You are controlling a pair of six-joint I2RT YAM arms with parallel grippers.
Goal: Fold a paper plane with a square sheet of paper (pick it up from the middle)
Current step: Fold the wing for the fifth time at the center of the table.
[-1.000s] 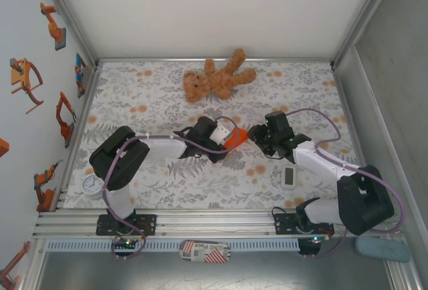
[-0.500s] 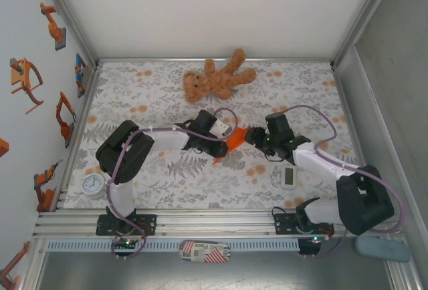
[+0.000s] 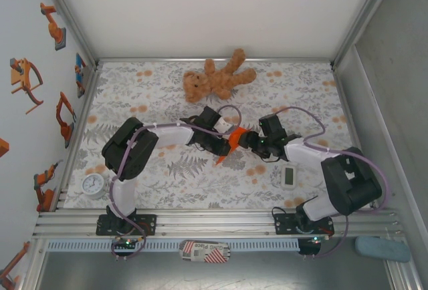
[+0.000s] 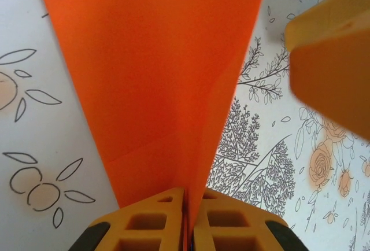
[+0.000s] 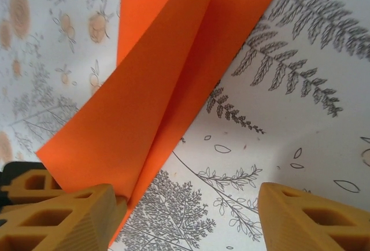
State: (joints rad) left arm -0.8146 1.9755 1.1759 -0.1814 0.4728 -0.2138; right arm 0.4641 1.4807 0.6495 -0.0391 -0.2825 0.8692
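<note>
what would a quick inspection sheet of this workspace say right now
surface: floral tablecloth, lying flat
job's things: orange paper, folded along a crease, mid-table
clutter: teddy bear at the far edge; white gadget front right; round dial front left
grippers: left gripper shut on the paper; right gripper open beside it
cables: purple cables in loose loops
surroundings: robot stickers on the left wall; metal rail along the near edge
</note>
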